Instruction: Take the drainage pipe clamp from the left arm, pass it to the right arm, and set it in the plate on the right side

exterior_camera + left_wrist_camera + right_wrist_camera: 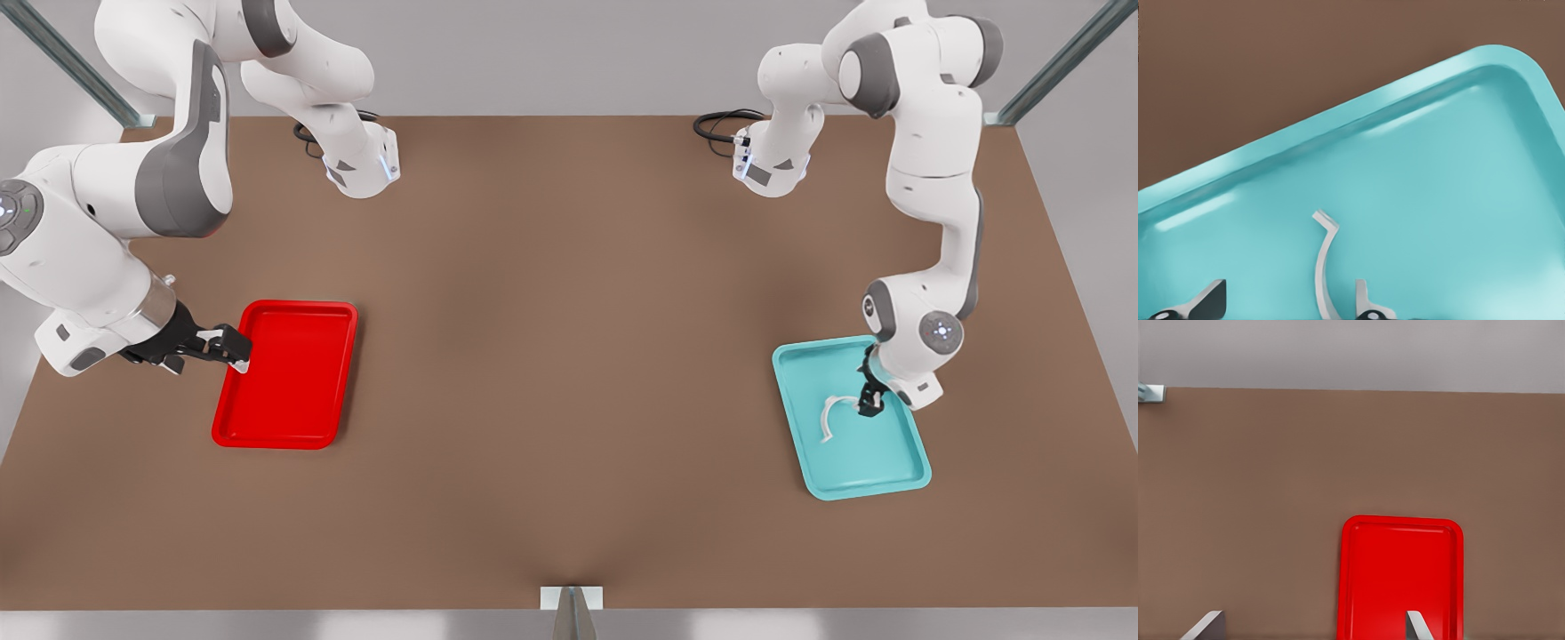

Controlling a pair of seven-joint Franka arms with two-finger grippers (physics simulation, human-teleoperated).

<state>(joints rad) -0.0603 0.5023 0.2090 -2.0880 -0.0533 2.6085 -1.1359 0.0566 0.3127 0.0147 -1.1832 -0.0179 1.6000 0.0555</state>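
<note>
While the white clamp [830, 416] lies in the teal tray [889, 476] at the front view's right, the left claw [869, 402] reaches down at one end of it, fingers [1368, 303] spread open either side of the strip, not gripping it. Over the brown table [569, 356], the right claw [233, 348] hovers open and empty at the red plate's [293, 391] edge.

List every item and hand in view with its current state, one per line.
drainage pipe clamp: lying in the teal tray, between the left hand's fingers, not lifted.
teal tray: flat on table, holding the clamp.
plate: flat on table, nothing in it.
left hand: open, down around the clamp.
right hand: open, at the plate's edge.
</note>
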